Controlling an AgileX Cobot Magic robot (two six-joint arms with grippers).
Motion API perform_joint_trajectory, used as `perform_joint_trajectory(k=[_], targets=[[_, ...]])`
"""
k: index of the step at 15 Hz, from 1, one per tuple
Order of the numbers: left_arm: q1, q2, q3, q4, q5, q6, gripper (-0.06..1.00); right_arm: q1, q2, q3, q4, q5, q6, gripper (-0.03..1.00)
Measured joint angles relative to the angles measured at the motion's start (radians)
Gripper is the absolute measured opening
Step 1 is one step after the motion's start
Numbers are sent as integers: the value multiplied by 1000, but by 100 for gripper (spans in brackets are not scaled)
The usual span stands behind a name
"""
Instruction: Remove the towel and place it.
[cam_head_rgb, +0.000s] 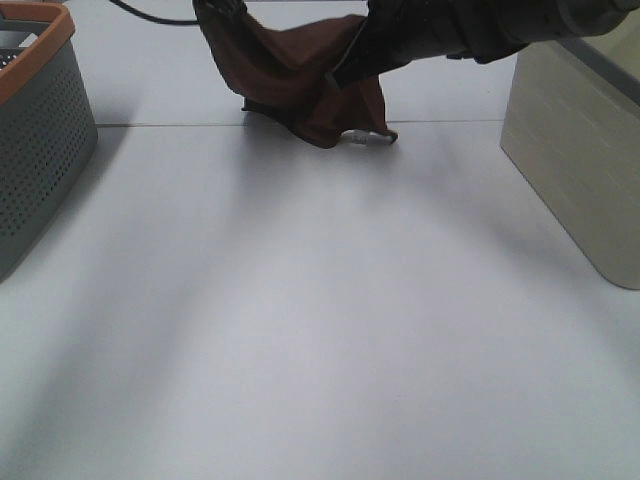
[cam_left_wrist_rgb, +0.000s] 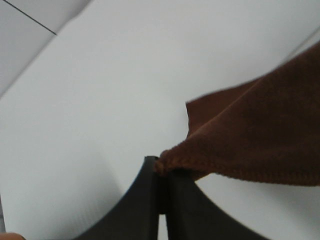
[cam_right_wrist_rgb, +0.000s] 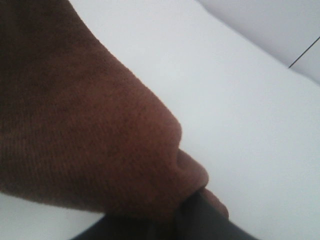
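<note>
Both hands clenched on the towel (cam_head_rgb: 285, 80). At the left hand (cam_left_wrist_rgb: 162, 172) the fingers are pressed together, pinching a stitched corner of the cloth right at the tips. The rest of the towel fans out to one side, above the white bench (cam_left_wrist_rgb: 100, 90).

At the right hand (cam_right_wrist_rgb: 194, 214) only the dark fingertips show at the frame edge, with a bunched fold of towel pinched into them. Cloth fills most of that view.

High camera:
- Towel is at the far middle of the bench, held up at its two top corners. The right arm (cam_head_rgb: 450, 30) comes in from the far right to the upper-right corner.
- Cloth sags in a rumpled V. The lowest folds hang in the air above the bench, in front of the thin dark seam line (cam_head_rgb: 150, 125) crossing the surface.
- Grey perforated basket (cam_head_rgb: 45, 140) with an orange rim is at the left edge, well apart from the towel.
- Pale boxy bin (cam_head_rgb: 575, 160) is at the right edge, also apart.
- The left arm's black cable (cam_head_rgb: 150, 12) hangs above the far bench, left of the towel.
</note>
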Motion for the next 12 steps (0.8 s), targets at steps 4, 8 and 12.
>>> perform_joint_trajectory(k=[4, 8, 12], targets=[[-17, 1, 1, -106, 279, 45, 1, -2, -43, 93, 38, 262, 20, 0], [-10, 4, 1, -243, 550, 247, 1, -2, -93, 206, -206, 508, 260, 0], [38, 4, 48, -409, 570, 423, 1, -2, -97, 210, -657, 772, 675, 0]])
